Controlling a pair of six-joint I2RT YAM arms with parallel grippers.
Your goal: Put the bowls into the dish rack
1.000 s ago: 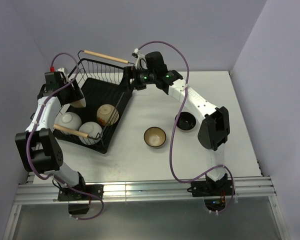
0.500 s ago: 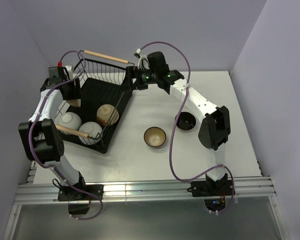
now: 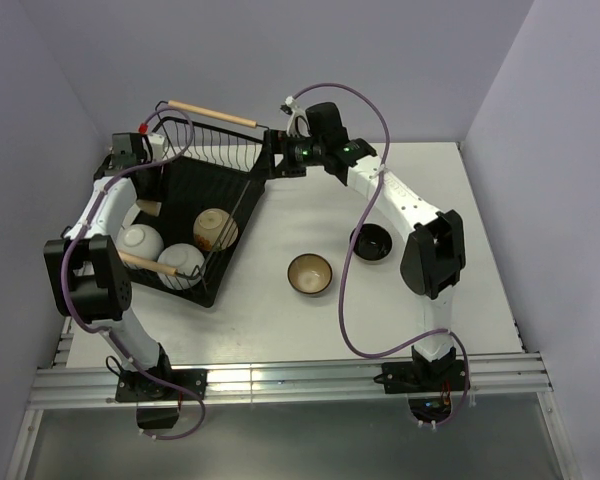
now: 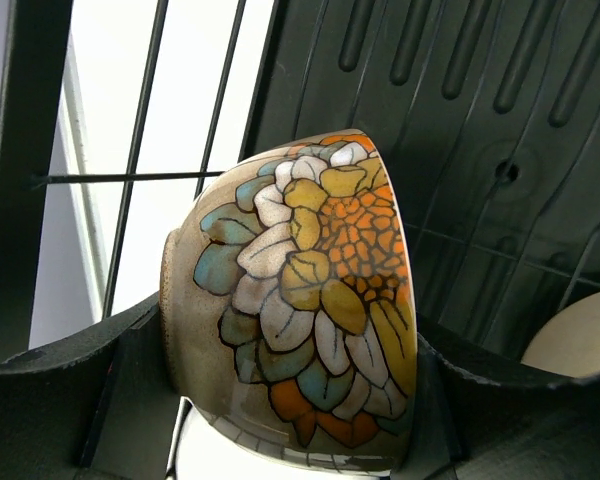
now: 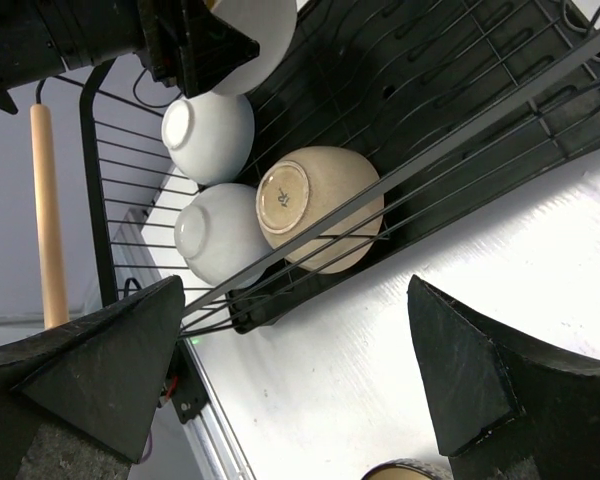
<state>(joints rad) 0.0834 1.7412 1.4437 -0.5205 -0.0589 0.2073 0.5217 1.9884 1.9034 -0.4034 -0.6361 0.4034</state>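
Left jaws — gripping a flower-painted bowl (image 4: 300, 300), held on its side inside the dish rack (image 3: 195, 185) by its left wall. Right jaws — wide, empty, at the rack's far corner. Hazard: dropped tilted, it could roll, chipping the racked bowls (image 3: 183, 258).

Pale lavender walls (image 3: 280, 50) close three sides of a white rectangular tabletop (image 3: 460, 290). Silver aluminium rails (image 3: 300, 385) line its near edge; below lies perhaps a grey floor (image 3: 310, 445).
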